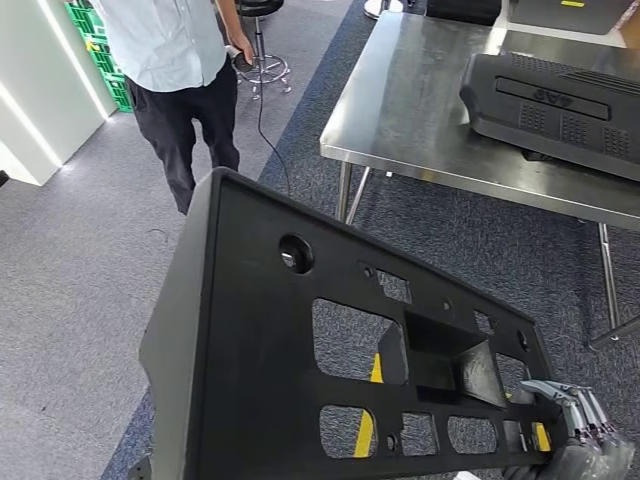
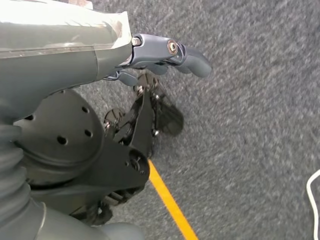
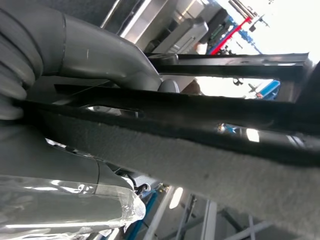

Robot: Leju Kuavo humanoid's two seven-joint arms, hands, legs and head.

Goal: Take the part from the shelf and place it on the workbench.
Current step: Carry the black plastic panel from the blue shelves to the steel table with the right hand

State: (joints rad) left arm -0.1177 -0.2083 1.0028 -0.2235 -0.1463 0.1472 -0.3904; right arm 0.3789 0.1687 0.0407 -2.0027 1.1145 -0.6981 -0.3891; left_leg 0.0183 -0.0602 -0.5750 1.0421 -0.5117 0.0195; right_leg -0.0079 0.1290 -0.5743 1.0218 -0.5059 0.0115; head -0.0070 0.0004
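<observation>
A large black plastic part (image 1: 249, 380) with several cut-outs fills the lower head view, tilted, its narrow end to the right. My right hand (image 1: 581, 420) grips that narrow end at the lower right. In the right wrist view the thick grey thumb (image 3: 109, 52) lies over the part's black edge (image 3: 211, 110). My left hand (image 2: 166, 52) hangs over grey carpet with its fingers stretched out and nothing in them. The steel workbench (image 1: 423, 110) stands ahead to the right, beyond the part.
Another black part (image 1: 558, 105) lies on the workbench's right side. A person (image 1: 181, 60) stands ahead to the left, near a stool (image 1: 260, 40) and green crates (image 1: 98, 40). A yellow floor line (image 2: 170, 200) runs under me.
</observation>
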